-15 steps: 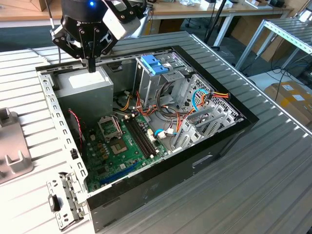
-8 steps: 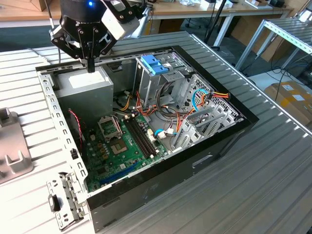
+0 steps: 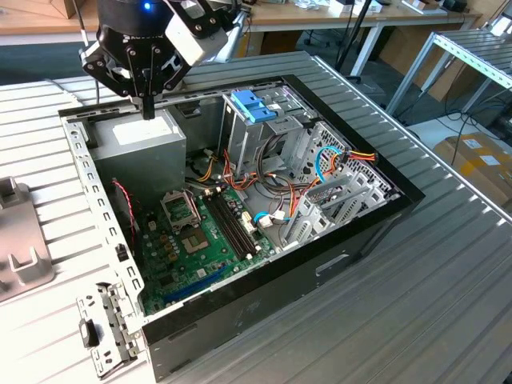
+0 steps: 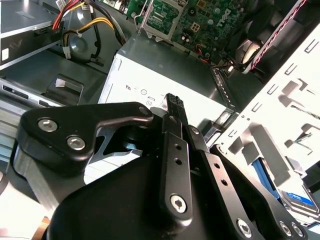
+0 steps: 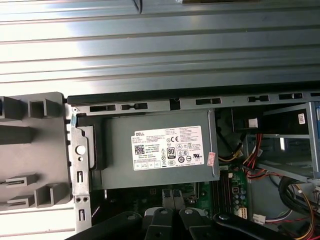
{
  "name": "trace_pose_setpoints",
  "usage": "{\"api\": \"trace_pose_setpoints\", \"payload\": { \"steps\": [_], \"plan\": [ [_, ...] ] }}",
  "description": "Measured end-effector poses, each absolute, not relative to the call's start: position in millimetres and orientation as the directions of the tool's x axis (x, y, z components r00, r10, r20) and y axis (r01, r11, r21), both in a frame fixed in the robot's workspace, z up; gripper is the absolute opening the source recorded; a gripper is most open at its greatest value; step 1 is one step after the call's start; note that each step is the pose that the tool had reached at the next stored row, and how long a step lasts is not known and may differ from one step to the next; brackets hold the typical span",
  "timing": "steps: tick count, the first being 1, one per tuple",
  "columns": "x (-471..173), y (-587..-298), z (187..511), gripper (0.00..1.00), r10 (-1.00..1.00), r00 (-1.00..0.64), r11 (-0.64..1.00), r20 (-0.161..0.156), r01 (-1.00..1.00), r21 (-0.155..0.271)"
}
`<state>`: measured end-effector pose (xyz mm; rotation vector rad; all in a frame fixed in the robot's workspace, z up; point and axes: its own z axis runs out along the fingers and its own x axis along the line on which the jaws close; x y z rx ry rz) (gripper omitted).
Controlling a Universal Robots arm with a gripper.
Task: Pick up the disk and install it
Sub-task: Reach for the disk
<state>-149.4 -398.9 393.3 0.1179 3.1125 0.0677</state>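
Hanging with its fingers pressed together and gripping nothing, the hand (image 3: 148,110) points down just above the grey power supply (image 3: 136,138). The rim of the open case (image 3: 256,308) is close on the exterior view's left and far sides, with free room above. One white label (image 5: 168,148) of small print and marks sits on that box, with one small pink sticker (image 5: 211,159) at its corner. One blue-framed disk (image 4: 297,200) lies outside the case, past its pale slotted flange (image 4: 280,120); the case stands on the ribbed tabletop (image 3: 448,304).
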Motion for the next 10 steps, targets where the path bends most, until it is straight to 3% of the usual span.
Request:
{"api": "trace_pose_setpoints", "payload": {
  "steps": [10],
  "plan": [
    [-151.4, -398.9, 393.3, 0.11, 0.076, -0.997, 0.996, -0.024, 0.075, 0.044]
  ]
}}
